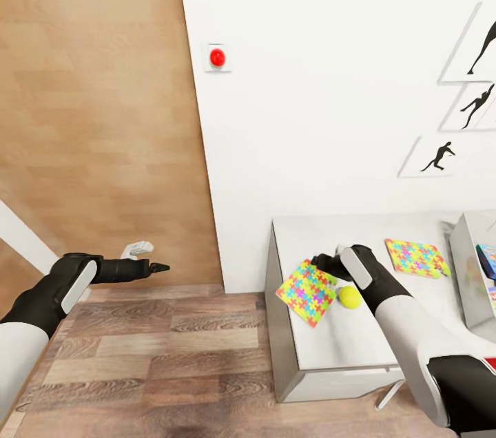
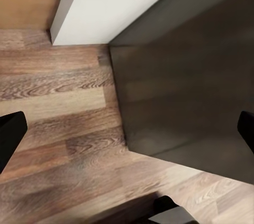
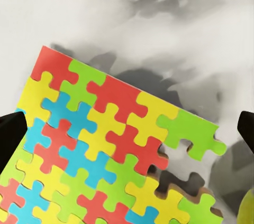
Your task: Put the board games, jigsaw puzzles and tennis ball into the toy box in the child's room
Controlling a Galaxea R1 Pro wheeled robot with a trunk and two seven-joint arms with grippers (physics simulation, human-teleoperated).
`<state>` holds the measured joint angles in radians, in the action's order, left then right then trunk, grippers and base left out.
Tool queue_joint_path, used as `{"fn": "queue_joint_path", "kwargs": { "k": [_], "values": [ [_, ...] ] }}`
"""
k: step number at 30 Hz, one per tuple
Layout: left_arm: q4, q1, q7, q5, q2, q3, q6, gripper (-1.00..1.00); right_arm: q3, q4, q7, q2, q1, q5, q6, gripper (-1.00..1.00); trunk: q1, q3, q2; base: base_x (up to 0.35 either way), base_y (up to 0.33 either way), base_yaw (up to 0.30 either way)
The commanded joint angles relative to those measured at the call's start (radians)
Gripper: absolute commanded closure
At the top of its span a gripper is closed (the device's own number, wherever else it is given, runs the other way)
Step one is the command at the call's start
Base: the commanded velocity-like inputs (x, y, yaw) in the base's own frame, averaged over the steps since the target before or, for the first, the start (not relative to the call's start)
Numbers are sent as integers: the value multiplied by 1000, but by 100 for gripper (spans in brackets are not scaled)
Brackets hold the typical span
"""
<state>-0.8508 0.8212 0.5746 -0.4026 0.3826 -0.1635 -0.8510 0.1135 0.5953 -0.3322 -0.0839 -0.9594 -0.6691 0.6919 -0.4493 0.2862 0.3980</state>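
A multicoloured jigsaw puzzle [image 1: 307, 290] [image 3: 100, 145] lies at the left end of the grey-white table [image 1: 344, 355], one corner at the table's edge. My right gripper [image 1: 330, 261] [image 3: 127, 131] hovers just above it, open, with one dark fingertip on each side and nothing held. The yellow-green tennis ball [image 1: 349, 296] [image 3: 246, 211] rests right beside that puzzle. A second jigsaw puzzle [image 1: 415, 257] lies farther right, next to the grey toy box [image 1: 466, 286], which holds a blue board game [image 1: 488, 257]. My left gripper [image 1: 155, 260] [image 2: 127, 129] hangs open over the floor.
The table stands against a white wall with a red button [image 1: 217, 57] and framed silhouette pictures [image 1: 441, 157]. A wood-panelled surface [image 1: 96, 114] is to the left. Wood-plank floor [image 1: 151, 355] spreads below my left arm, beside the table's dark side [image 2: 185, 92].
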Motion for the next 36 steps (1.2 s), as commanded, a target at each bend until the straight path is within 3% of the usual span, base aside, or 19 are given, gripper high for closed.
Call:
{"fn": "queue_joint_path", "kwargs": {
  "k": [1,5,9,36],
  "values": [
    [-1,1,1,-2,1,-2,-4,-100,14,1,-9,-2,-1,-10,1,-100,-1,2,2,52,-56,0],
    [-1,1,1,-2,1,-2,-4,-100,54,1,-8,-3,-1,-11,-3,-100,-1,2,2,66,-83,0],
    [-1,1,1,-2,1,-2,-4,-100,70,1,-8,-4,-1,-12,-5,-100,-1,2,2,23,-25,0],
    [-1,1,1,-2,1,-2,-4,-100,74,1,19,-4,-1,-12,-6,-100,-1,28,2,1,-1,0]
  ]
}}
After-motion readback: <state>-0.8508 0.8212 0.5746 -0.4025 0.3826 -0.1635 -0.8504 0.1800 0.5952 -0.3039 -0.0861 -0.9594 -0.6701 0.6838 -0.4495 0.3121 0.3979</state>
